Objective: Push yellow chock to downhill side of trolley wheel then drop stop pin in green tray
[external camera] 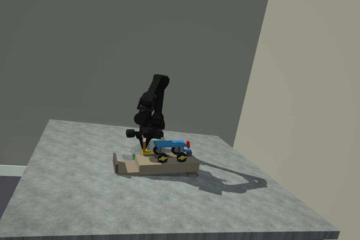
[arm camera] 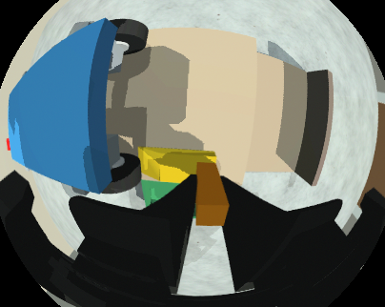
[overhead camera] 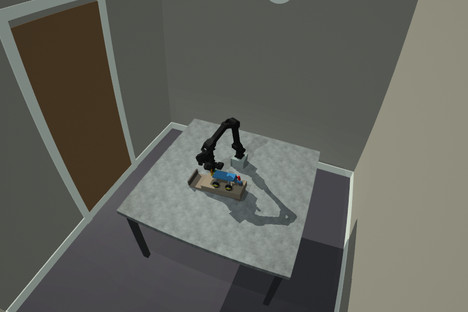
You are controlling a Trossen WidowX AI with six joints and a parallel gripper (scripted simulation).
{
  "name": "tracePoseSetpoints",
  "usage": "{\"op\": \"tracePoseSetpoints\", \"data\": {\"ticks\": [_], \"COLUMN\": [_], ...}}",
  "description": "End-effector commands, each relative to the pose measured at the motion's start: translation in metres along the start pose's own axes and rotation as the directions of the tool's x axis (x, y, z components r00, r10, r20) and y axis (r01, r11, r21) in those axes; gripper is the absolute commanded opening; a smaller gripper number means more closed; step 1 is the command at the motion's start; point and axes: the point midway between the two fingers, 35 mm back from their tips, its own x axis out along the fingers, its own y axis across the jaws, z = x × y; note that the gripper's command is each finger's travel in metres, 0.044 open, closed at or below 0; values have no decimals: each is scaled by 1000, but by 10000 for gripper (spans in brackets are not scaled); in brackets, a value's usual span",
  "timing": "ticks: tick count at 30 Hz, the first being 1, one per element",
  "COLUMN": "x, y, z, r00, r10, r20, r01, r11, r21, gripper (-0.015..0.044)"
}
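Chocking step: hand (overhead camera: 212, 170) (external camera: 143, 148) (arm camera: 211, 183) gripping upright orange handle (overhead camera: 211, 172) (external camera: 143, 146) (arm camera: 212, 200) of yellow wedge chock (external camera: 148, 152) (arm camera: 179, 163); next, likely seat it against far-left black wheel (external camera: 156, 150) (arm camera: 124, 175), pin untouched.

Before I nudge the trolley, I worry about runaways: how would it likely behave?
The trolley would probably roll readily, standing on round wheels. It likely tends toward the end-stop board, downhill. Its flat deck looks rigid, so it should hardly flex.
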Motion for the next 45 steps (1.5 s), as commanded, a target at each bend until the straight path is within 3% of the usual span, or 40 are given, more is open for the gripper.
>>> {"op": "tracePoseSetpoints", "data": {"ticks": [1, 7, 15, 36, 40, 44, 45], "x": [0, 0, 0, -60, -53, -58, -60], "y": [0, 0, 0, -1, -2, 6, 11], "z": [0, 0, 0, 0, -2, 4, 7], "r00": [1000, 1000, 1000, 1000, 1000, 1000, 1000], "r10": [0, 0, 0, 7, 3, -5, -9], "r20": [0, 0, 0, -2, -7, 10, 19], "r01": [0, 0, 0, -7, -3, 5, 9], "r11": [1000, 1000, 1000, 1000, 1000, 1000, 999], "r21": [-1, -1, -1, 2, 6, 26, 36], "gripper": [0, 0, 190, 190, 295, 190, 190]}}
